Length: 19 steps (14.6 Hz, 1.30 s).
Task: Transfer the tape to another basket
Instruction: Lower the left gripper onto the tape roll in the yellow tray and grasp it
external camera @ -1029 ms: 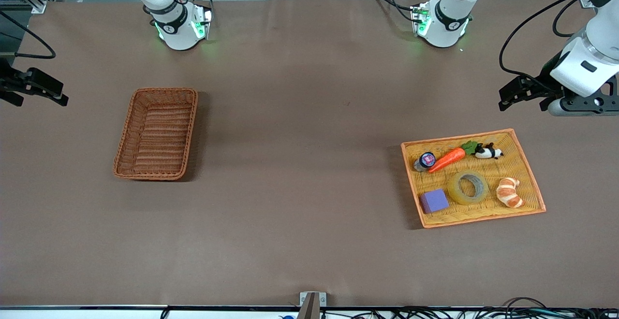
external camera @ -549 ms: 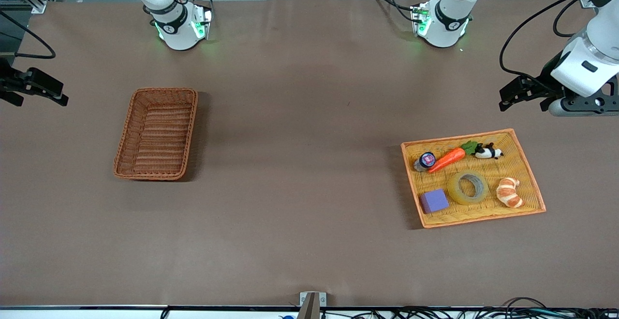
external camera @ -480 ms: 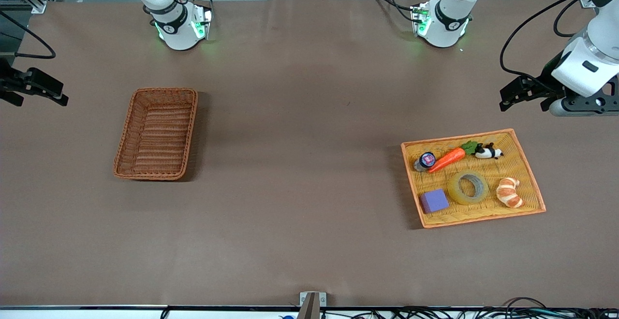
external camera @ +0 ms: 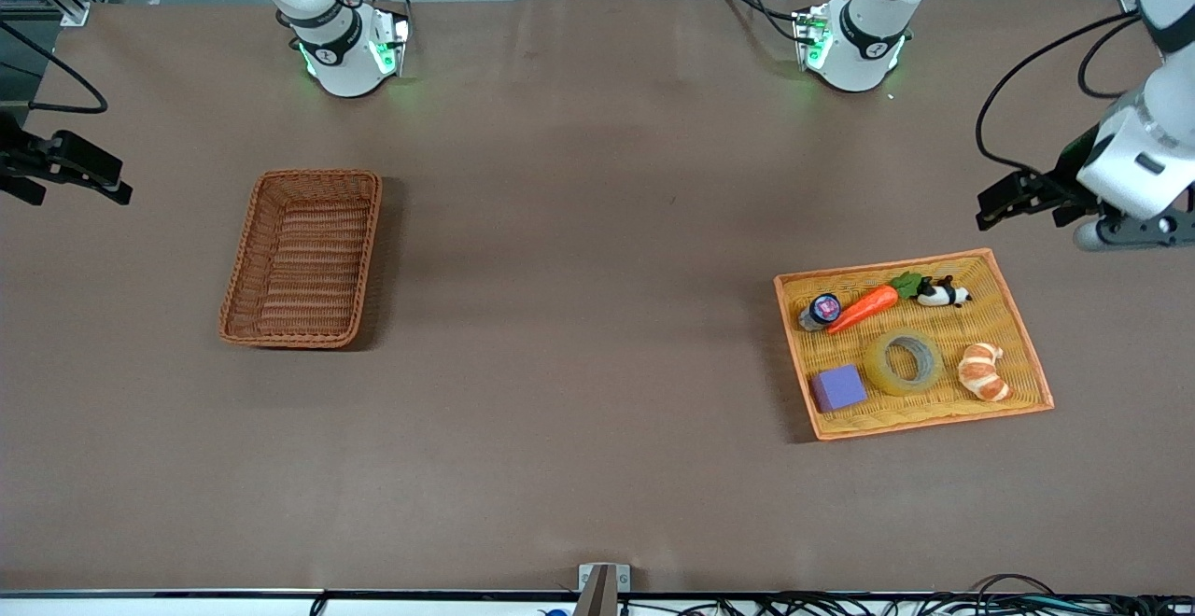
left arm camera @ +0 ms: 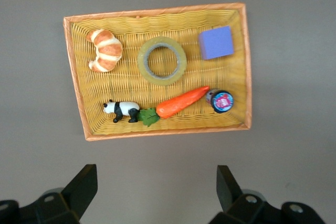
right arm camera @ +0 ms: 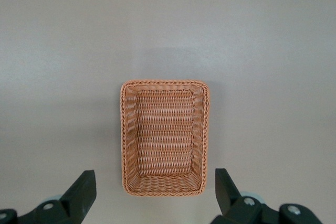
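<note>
While the wide ring-shaped roll of clear yellowish packing tape (external camera: 903, 363) lies flat in the flat yellow wicker tray with an orange rim (external camera: 1022, 327), between a purple cube (external camera: 837, 387) at its nine o'clock and a croissant (external camera: 983, 371) at its three, the approach step is judged under way. The left gripper (external camera: 1016, 199) is held wide open above the table near the tray's one o'clock corner. The right gripper (external camera: 63, 171), also spread wide, waits at nine o'clock of the deep rectangular brown wicker basket (external camera: 303, 257). Next, a descent over the roll's wall is called for

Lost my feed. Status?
Both claws open, empty: left claw above tray, right claw waiting. Tape in tray. Basket unobstructed.
</note>
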### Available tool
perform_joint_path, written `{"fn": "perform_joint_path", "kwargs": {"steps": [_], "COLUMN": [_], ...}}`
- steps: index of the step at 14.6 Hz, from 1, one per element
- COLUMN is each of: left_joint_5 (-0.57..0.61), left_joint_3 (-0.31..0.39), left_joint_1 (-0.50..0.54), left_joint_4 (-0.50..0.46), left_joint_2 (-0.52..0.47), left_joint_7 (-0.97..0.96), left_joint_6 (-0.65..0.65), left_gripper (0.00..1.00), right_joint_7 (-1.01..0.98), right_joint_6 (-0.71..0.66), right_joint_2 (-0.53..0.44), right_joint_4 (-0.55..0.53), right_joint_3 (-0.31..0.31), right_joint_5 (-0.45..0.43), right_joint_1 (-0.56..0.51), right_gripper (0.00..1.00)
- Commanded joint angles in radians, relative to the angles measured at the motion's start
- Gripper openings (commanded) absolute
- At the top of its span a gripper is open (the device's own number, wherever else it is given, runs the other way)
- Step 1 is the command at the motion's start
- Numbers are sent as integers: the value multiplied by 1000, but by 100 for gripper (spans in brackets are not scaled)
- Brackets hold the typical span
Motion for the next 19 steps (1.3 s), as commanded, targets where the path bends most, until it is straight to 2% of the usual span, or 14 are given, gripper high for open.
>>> {"fn": "perform_joint_path", "kwargs": {"steps": [1,10,13,19], "left_joint_5": [27,33,46,46], "left_joint_3": [0,0,1,1], "left_joint_1": [25,111,111,110], "left_joint_4": [11,-67,-116,-111], "left_joint_2": [99,287,340,478], "left_joint_7": [27,37,37,19], "left_joint_6": [56,286,411,581], "left_gripper": [100,99,100,100], "right_joint_7": [10,10,11,11], "right_joint_6": [-9,1,-2,-6], "right_joint_2": [-15,-15,-15,-15], "right_joint_4": [-7,-7,-7,-7], "right_joint_3": [-2,-2,-2,-2], "right_joint_5": [-2,-2,-2,-2], "right_joint_1": [6,3,4,4], "right_gripper": [100,100,100,100]}}
